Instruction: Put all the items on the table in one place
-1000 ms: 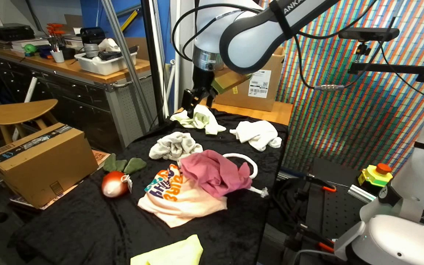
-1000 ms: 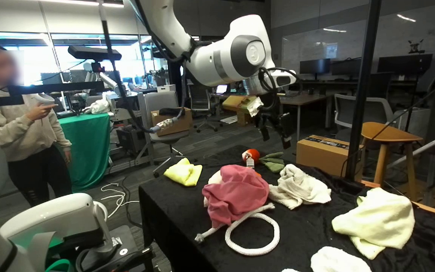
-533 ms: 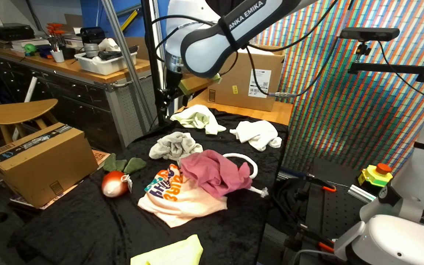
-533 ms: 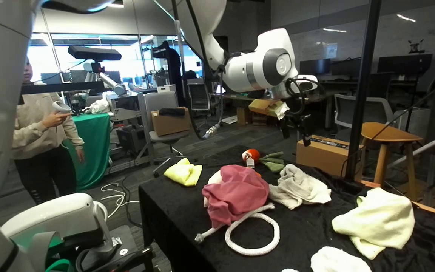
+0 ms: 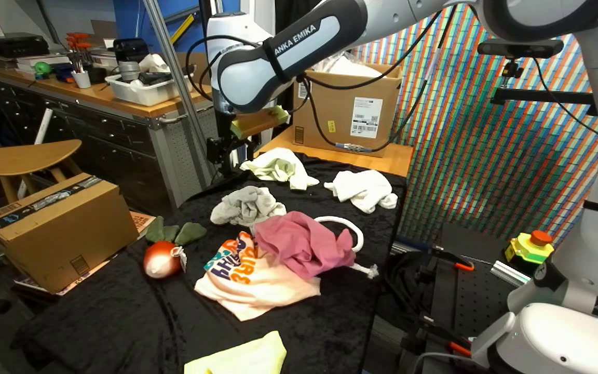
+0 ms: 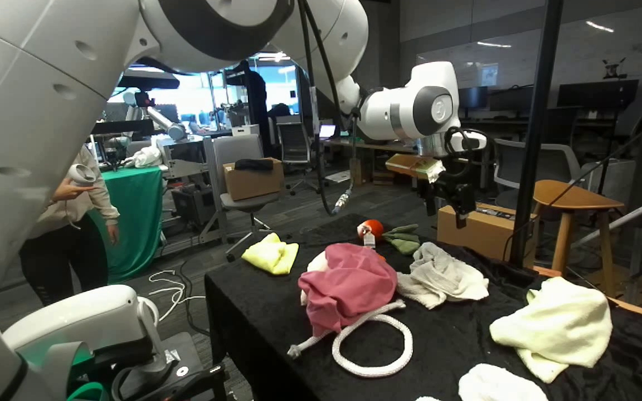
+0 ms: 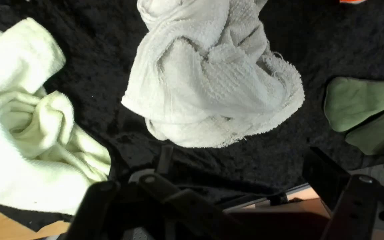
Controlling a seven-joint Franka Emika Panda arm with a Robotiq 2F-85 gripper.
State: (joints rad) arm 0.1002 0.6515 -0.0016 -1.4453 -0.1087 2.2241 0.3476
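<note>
Fingers (image 7: 327, 175) parted, empty, I've swung to the edge of the table (image 5: 122, 322), the pale-green cloth (image 6: 560, 323) lying apart from the pink cloth (image 6: 349, 284), so gathering seems unfinished.

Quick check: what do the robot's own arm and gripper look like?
A white, rounded robot arm with dark grey joint trim, white ANKA EMIKA lettering and black cables with a silvery connector. The black mechanical gripper has two angular, jointed fingers.
</note>
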